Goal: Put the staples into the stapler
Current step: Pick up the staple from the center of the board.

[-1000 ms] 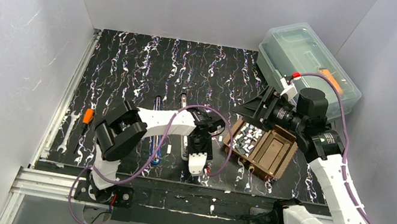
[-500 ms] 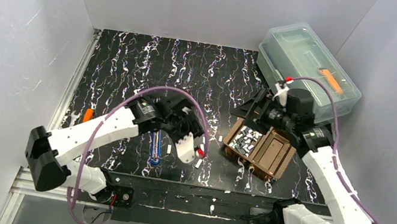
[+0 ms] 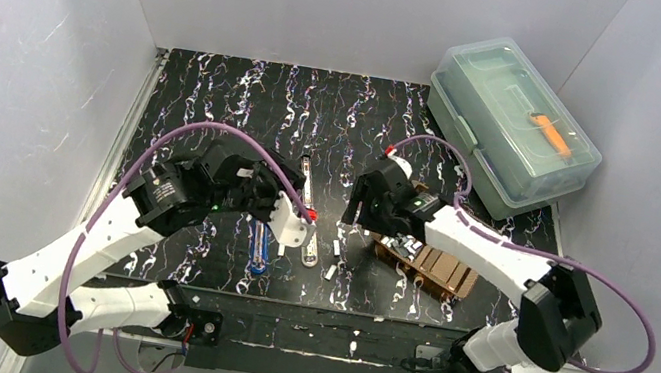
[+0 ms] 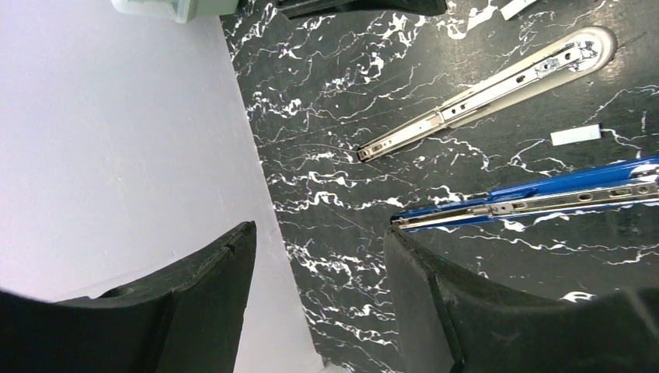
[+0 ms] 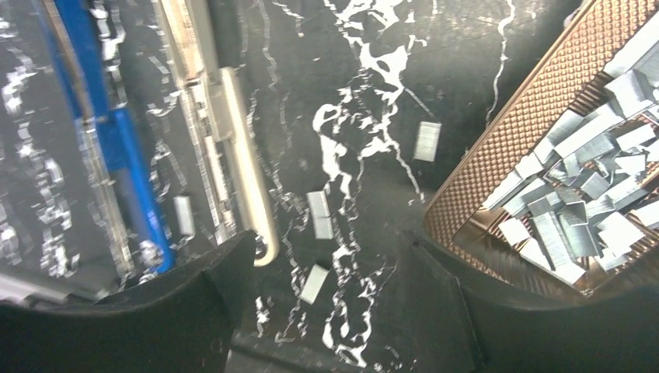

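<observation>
**Loose staple strip below your right gripper; left arm further off.**
Left gripper point(image 4: 319, 237): wide, empty, near the blue stapler point(image 4: 544, 194). Right gripper point(image 5: 326, 249): wide, empty, over loose staples point(image 5: 319, 214), the nearest strip's long axis seemingly crosswise to the closing line. Staple tray point(image 5: 497, 171) to the right.

staplers point(image 4: 489, 89) 2 | tray point(image 5: 497, 155) 1 | box point(image 3: 509, 125) 1 | loose staples point(image 5: 319, 214) 4 (tray heap uncounted)

Staples point(image 5: 583, 194) in tray point(image 5: 497, 148), rt of stapler point(image 5: 241, 155); box point(image 3: 509, 125) behind tray.
</observation>
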